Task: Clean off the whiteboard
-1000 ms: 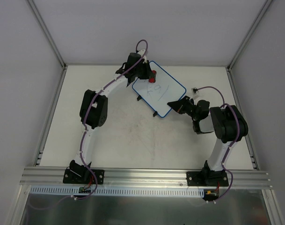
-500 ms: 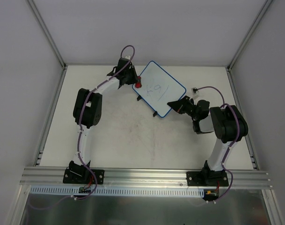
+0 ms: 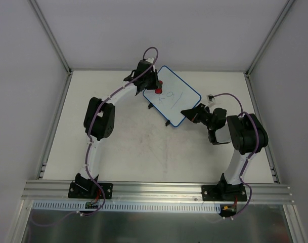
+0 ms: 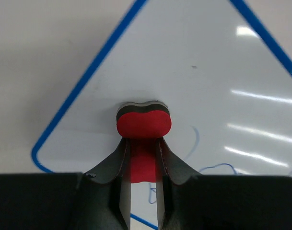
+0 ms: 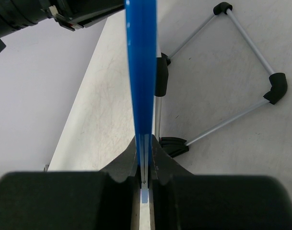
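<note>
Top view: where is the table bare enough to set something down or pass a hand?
Free: the middle of the table, bordered by the arms and the whiteboard; also the strip between the left arm and the left rail. Crowded: far centre, where the left gripper holds the eraser on the whiteboard and the right gripper clamps its edge.

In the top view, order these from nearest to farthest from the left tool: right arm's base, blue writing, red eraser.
1. The red eraser, gripped in the left tool.
2. The blue writing, on the whiteboard beside it.
3. The right arm's base, near edge, right side.
</note>
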Motion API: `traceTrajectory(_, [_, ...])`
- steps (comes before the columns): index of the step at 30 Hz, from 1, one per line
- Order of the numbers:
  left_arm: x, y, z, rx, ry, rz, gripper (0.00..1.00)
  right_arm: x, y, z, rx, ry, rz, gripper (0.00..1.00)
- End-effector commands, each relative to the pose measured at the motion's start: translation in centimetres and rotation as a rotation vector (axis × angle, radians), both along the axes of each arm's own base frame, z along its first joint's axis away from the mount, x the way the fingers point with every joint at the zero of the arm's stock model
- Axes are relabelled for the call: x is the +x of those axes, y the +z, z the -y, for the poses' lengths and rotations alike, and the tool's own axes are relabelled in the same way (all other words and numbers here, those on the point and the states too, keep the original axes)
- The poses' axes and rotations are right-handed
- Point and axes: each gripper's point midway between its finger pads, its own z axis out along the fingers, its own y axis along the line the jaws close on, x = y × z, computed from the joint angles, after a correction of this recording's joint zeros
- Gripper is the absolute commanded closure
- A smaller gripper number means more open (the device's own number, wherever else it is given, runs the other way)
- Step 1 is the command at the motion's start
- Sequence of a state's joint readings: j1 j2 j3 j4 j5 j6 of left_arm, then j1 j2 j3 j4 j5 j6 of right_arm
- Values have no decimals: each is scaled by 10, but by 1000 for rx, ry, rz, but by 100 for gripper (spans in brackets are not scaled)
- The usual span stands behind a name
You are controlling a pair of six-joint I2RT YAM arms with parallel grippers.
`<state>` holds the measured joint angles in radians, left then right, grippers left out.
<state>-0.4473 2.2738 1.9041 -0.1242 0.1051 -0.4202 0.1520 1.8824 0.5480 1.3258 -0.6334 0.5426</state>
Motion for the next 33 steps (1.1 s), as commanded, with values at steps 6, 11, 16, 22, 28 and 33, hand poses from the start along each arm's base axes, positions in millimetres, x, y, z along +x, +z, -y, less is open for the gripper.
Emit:
traceTrajectory(6, [-19, 18, 61, -20, -267, 89, 100, 8, 54, -3, 9, 21, 274, 100])
traceTrajectory(11, [-40, 22, 88, 40, -418, 163, 100, 7, 55, -3, 9, 20, 276, 100])
traceTrajectory(16, [-24, 21, 79, 50, -347, 163, 100, 7, 55, -4, 9, 24, 276, 100])
traceTrajectory(22, [15, 18, 33, -45, -181, 85, 100, 7, 55, -3, 10, 23, 273, 100])
traceTrajectory(28, [35, 19, 14, -26, -121, 112, 100, 7, 54, -4, 10, 26, 272, 100])
traceTrajectory(33, [41, 16, 14, -14, -111, 123, 100, 7, 54, -3, 8, 26, 273, 100])
